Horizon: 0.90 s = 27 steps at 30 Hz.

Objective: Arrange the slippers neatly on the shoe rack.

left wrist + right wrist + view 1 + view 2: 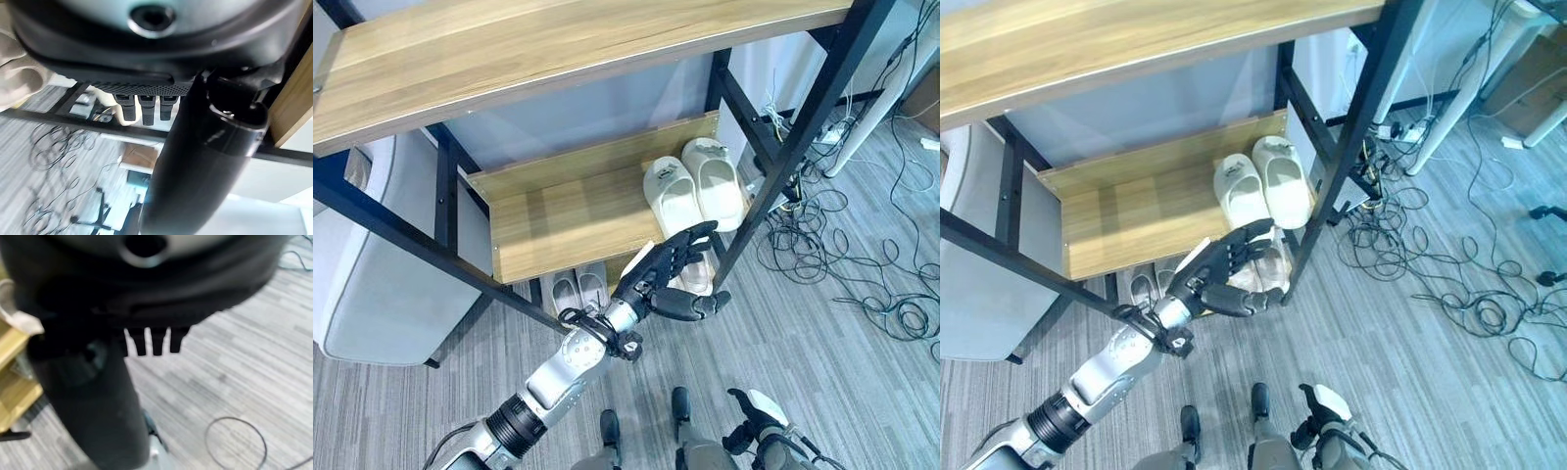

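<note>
A pair of white slippers [695, 186] lies side by side at the right end of the rack's middle wooden shelf [568, 220]. On the level below, a light grey pair [578, 291] sits under the shelf's front edge. A beige pair [698, 275] lies further right, partly hidden by my left hand [661, 279]. That hand is open, fingers straight, thumb out, held in front of the shelf edge above the beige pair and holding nothing. A beige slipper [14, 73] also shows past it in the left wrist view. My right hand [759, 413] hangs low near the floor, open and empty.
The rack's top wooden shelf [558, 49] overhangs the work area, and a black frame post [783, 166] stands right of the white slippers. A grey padded seat [382, 284] stands at the left. Tangled cables [862, 264] cover the floor on the right.
</note>
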Motion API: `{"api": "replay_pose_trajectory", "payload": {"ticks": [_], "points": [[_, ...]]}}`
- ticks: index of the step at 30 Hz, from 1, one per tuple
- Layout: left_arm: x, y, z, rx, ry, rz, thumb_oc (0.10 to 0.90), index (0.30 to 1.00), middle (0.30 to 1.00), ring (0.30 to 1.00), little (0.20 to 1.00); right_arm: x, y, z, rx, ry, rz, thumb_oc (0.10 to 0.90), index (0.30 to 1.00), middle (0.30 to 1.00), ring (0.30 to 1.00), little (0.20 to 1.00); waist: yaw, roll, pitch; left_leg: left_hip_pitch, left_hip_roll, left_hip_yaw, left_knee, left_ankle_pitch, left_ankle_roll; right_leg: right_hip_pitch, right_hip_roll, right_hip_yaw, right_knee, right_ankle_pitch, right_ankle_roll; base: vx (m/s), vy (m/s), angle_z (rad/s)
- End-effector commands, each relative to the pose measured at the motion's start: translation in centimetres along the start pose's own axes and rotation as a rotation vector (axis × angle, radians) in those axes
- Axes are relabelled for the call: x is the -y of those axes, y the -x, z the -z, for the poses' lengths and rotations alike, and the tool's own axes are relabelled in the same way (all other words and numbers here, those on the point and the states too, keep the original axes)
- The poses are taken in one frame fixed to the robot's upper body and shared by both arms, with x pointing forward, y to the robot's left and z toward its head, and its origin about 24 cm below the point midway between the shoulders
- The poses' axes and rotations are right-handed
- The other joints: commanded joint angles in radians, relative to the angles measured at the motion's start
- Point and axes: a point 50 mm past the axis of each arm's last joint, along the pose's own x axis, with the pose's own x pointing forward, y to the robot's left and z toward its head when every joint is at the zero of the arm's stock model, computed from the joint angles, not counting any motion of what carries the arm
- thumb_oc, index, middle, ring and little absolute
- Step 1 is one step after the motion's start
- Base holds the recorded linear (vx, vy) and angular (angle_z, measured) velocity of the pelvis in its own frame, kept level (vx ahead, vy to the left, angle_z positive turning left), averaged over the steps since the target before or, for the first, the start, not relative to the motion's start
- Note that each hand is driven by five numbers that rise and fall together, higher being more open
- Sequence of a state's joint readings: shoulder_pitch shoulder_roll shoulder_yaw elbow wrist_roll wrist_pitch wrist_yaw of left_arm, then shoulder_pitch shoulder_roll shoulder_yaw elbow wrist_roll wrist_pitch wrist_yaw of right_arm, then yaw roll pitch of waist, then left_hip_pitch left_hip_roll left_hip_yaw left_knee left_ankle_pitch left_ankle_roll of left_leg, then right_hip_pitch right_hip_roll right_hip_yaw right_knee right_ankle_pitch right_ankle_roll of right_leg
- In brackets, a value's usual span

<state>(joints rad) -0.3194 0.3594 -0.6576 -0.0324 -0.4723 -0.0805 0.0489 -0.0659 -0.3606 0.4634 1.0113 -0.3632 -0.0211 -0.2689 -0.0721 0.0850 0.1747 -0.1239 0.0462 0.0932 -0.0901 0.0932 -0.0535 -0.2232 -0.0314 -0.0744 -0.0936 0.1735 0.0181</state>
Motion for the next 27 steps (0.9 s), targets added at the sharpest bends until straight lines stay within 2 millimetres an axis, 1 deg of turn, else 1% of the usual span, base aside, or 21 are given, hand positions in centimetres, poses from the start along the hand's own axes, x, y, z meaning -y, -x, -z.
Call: {"api": "replay_pose_trajectory", "payload": {"ticks": [1,3,7,12,19,27], "points": [[0.8,-1.3,-2.7,0.162,-0.041,0.053,0.800,0.900,0.900,0.900,0.900,-0.2,0.3,0.3,0.015,0.002,0.014,0.800,0.900,0.900,0.900,0.900,-0.004,-0.012,-0.032,-0.016,-0.007,0.006,0.003,-0.075,-0.011,0.018,-0.024,-0.016,0.015,-0.141,0.071,0.01,0.007,-0.06],[0.5,-1.6,-1.9,0.138,-0.058,0.014,0.800,0.900,0.900,0.900,0.900,0.0,0.3,0.2,0.025,-0.005,0.024,0.800,0.900,0.900,0.900,0.900,-0.009,-0.009,-0.025,-0.018,-0.006,0.012,0.003,-0.076,-0.011,0.010,-0.026,-0.010,0.016,-0.140,0.072,0.01,0.008,-0.05],[0.1,-2.0,-1.1,0.104,-0.072,-0.033,0.800,0.900,0.900,0.900,0.900,-0.1,0.5,0.5,0.014,-0.008,0.027,0.800,0.900,0.900,0.900,0.900,-0.018,-0.008,-0.017,-0.024,-0.007,0.015,0.003,-0.075,-0.011,0.001,-0.026,-0.008,0.017,-0.138,0.072,0.01,0.003,-0.07],[0.0,-3.1,-1.0,0.102,-0.153,-0.057,0.800,0.900,0.900,0.900,0.900,-0.2,0.6,0.9,-0.003,-0.011,0.033,0.800,0.900,0.900,0.900,0.900,-0.028,-0.006,-0.012,-0.030,-0.009,0.016,0.003,-0.076,-0.012,-0.008,-0.027,-0.006,0.017,-0.137,0.072,0.00,0.000,0.00],[0.4,-4.3,-0.9,0.096,-0.162,-0.074,0.800,0.900,0.900,0.900,0.900,-0.2,0.6,1.0,-0.005,0.001,0.039,0.800,0.900,0.900,0.900,0.900,-0.040,-0.008,-0.009,-0.037,-0.008,0.021,0.003,-0.078,-0.013,-0.022,-0.027,0.001,0.015,-0.133,0.075,0.01,-0.001,-0.02],[0.6,-4.8,-0.3,0.070,-0.207,-0.085,0.800,0.900,0.900,0.900,0.900,-0.2,0.6,1.1,-0.008,-0.001,0.046,0.800,0.900,0.900,0.900,0.900,-0.049,-0.010,-0.006,-0.041,-0.009,0.028,0.003,-0.082,-0.011,-0.034,-0.025,0.013,0.015,-0.130,0.075,0.01,-0.002,-0.04]]}}
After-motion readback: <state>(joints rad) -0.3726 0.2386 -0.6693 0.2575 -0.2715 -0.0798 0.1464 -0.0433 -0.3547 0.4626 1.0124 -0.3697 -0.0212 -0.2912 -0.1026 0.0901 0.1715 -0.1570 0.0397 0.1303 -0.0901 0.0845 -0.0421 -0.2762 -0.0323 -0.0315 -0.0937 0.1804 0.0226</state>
